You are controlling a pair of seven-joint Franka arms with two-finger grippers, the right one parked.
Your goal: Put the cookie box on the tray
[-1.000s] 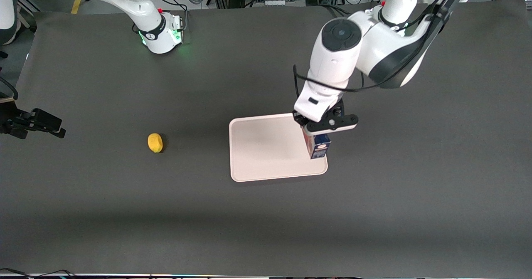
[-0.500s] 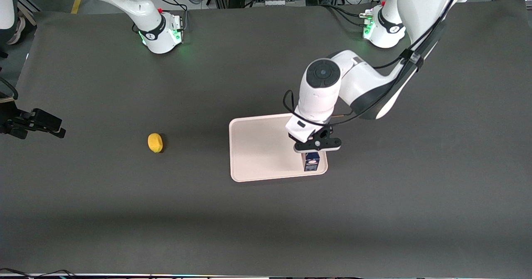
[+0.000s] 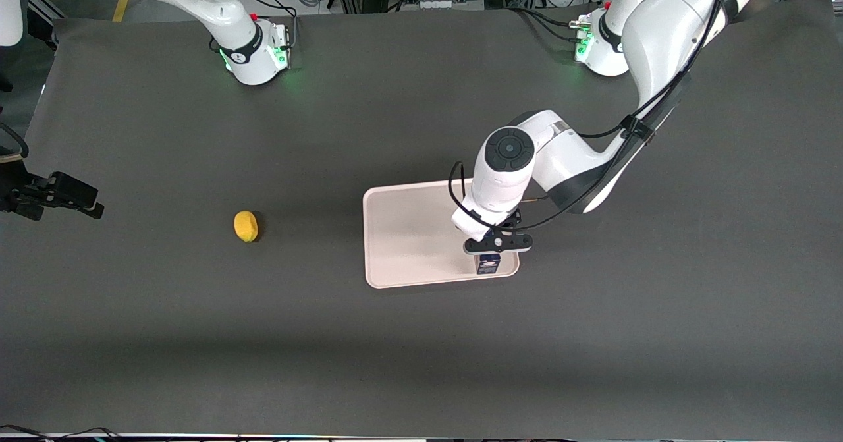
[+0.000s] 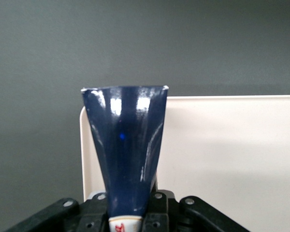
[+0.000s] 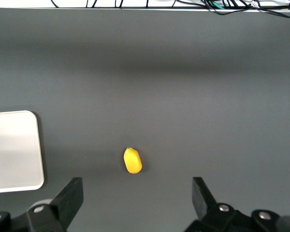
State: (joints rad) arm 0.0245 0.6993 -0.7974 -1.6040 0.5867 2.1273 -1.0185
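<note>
— What step is this?

— The set-down, by my reading. The bench (image 3: 197,336) is one wide dark grey sheet, and on it the tray (image 3: 408,238) lies pale pink and bare over most of its floor. The tool (image 3: 495,252) hangs low over the tray's corner nearest the front camera, at the working arm's end, clamped on the cookie box (image 3: 488,265), which stands on end under it.

— Is the box down yet?

— I cannot tell whether its lower end touches the tray (from the wrist it sits just inside the corner rim).

— So what does the next move call for?

— Probably a gentle last lowering, then parting the jaws; so close to the rim, the box could tip as it is let go.

— Anything else about?

— A yellow lump (image 3: 245,226) well apart, toward the parked arm's end. Cables and metal frames line the bench's upper edge.
</note>
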